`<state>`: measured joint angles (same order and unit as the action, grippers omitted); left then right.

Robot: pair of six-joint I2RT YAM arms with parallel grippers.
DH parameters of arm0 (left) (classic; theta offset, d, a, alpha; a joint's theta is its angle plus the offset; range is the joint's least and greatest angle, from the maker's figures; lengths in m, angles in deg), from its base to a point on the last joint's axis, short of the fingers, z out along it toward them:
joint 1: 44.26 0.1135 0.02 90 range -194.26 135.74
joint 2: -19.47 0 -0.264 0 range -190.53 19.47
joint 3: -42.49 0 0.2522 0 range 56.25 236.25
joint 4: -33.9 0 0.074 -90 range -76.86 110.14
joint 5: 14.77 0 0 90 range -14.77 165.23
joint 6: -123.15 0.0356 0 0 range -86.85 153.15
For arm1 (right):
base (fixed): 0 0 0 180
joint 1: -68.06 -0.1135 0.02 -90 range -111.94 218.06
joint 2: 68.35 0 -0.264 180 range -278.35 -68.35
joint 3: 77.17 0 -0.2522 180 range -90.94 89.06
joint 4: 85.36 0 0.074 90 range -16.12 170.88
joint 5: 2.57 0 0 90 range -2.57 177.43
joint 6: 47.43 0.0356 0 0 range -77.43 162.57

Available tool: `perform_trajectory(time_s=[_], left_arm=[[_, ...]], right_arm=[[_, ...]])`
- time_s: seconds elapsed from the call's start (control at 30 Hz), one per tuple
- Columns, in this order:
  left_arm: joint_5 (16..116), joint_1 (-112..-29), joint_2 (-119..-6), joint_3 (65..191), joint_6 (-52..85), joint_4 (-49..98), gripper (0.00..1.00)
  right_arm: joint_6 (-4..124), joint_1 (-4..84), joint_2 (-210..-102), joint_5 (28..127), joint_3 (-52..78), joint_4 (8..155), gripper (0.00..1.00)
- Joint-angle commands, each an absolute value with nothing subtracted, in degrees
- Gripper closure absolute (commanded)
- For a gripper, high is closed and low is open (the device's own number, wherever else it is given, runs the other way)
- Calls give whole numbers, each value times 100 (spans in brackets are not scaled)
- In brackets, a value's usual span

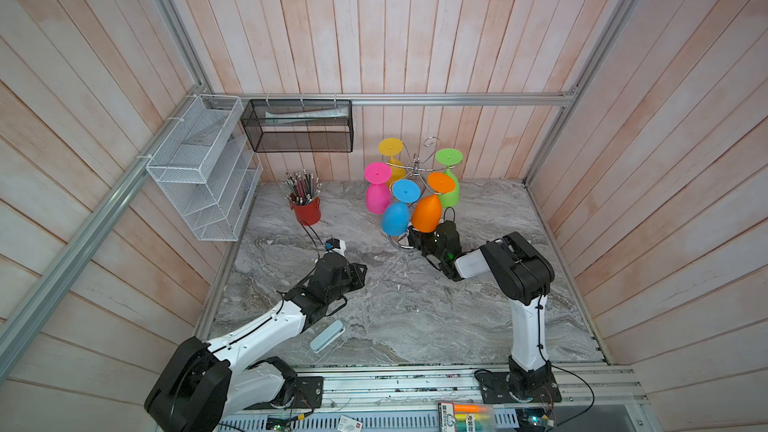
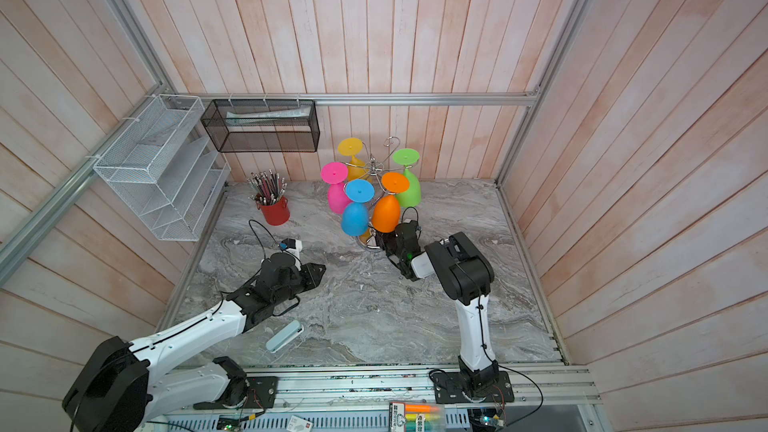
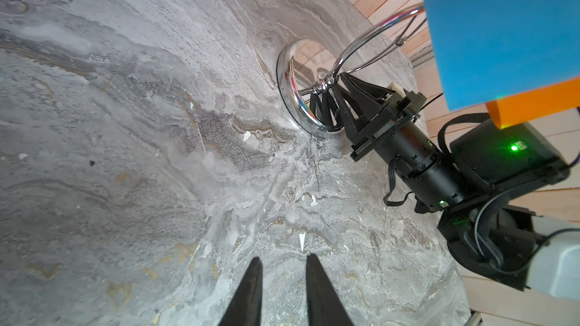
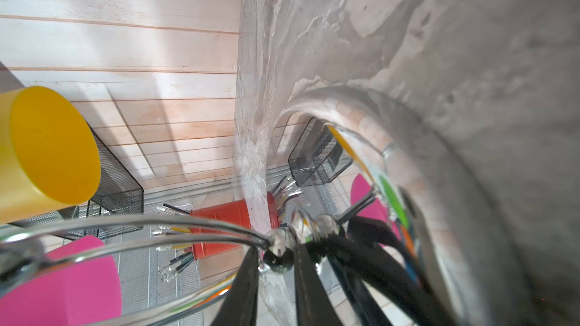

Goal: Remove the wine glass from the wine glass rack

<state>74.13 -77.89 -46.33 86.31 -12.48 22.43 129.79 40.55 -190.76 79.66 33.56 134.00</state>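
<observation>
**Pinning the rack's foot so a glass can slide free**

Five plastic wine glasses are hanging upside down by their feet from the wine glass rack [image 1: 417, 167], which is standing near the back wall of the marble tabletop [image 1: 415, 309]. The blue wine glass [image 1: 395, 218] and the orange wine glass [image 1: 427, 212] are dangling on the side nearest the arms, bowls just beside each other. The pink, yellow and green ones are hanging behind them. None is off its hook yet.

The right gripper [image 4: 276, 255] is lying low along the table and pinching the chrome knob at the bottom of the rack's stem, just above the round base. Its fingers are pressing in from both sides. This looks like a bracing grip, so the job is to keep it low and firm. The stand is tall and top-heavy, and any tug on a glass will try to tip it.

The left gripper [image 3: 284, 260] is hovering over bare marble, well apart from the rack. Its fingers are standing slightly parted with nothing between them. Its best target is probably the blue glass, which is hanging on its side. It will need to open wider, take the bowl or stem, and draw the foot outward along the hook arm rather than pulling downward. The orange neighbour is close enough to get knocked.
</observation>
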Motion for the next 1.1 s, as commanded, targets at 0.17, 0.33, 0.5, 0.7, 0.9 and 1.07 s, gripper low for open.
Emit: perform_trajectory(time_s=[0.17, 0.33, 0.5, 0.7, 0.9, 1.07], left_arm=[[7423, -7515, -4421, 8358, -1151, 2145, 73], [7383, -7446, -4426, 8373, -1089, 2150, 73], [7407, -7419, -4378, 8401, -1060, 2081, 73], [7409, -7421, -4299, 8511, -1044, 1911, 66], [7531, -7426, -4088, 8735, -1045, 1591, 55], [7618, -7427, -3991, 8962, -1019, 1320, 53]], right_arm=[[13319, 3925, -19729, 8539, 2187, 12642, 79], [13299, 3929, -20009, 8559, 1700, 12518, 79], [13244, 3928, -19865, 8667, 2004, 12854, 78], [12879, 3932, -19233, 8865, 2851, 13287, 72], [12617, 3926, -18556, 9092, 3629, 13487, 66], [12529, 3924, -18160, 9150, 4266, 13649, 65]])
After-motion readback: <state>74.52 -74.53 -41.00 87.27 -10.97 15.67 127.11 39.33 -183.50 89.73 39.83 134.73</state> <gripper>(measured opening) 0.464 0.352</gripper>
